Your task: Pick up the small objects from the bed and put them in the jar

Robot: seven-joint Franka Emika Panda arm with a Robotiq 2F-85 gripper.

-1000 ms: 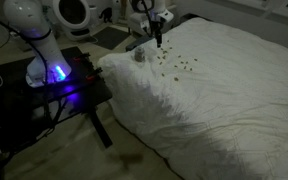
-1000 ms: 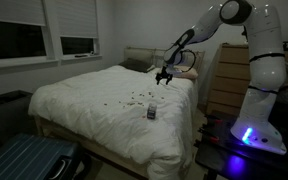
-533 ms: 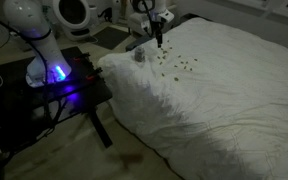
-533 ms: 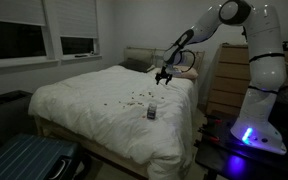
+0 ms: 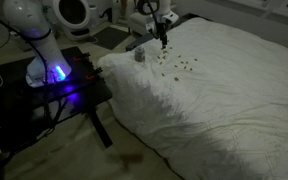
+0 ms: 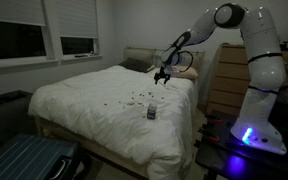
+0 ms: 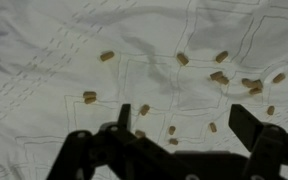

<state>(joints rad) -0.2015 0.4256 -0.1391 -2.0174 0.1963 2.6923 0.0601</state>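
The bed (image 5: 224, 100) (image 6: 94, 115) has a wrinkled white cover. The small objects (image 5: 174, 62) (image 6: 134, 98) lie scattered on it as tiny brownish bits. The wrist view shows several of them (image 7: 182, 59) spread over the cover (image 7: 44, 60), with a few (image 7: 171, 129) between the fingers. My gripper (image 5: 162, 38) (image 6: 161, 76) (image 7: 184, 130) hangs open just above the bits, holding nothing. The jar (image 5: 139, 56) (image 6: 151, 113), small and pale, stands on the bed near its edge, apart from the gripper. The wrist view does not show the jar.
My base with a blue light (image 5: 56, 72) stands on a black side table (image 5: 79, 95) beside the bed. A large white round appliance (image 5: 72, 12) is behind it. A wooden dresser (image 6: 224, 80) and pillows (image 6: 139, 60) sit at the bed's head.
My gripper has shifted slightly sideways over the scattered bits, still open. The jar and the bits have not moved.
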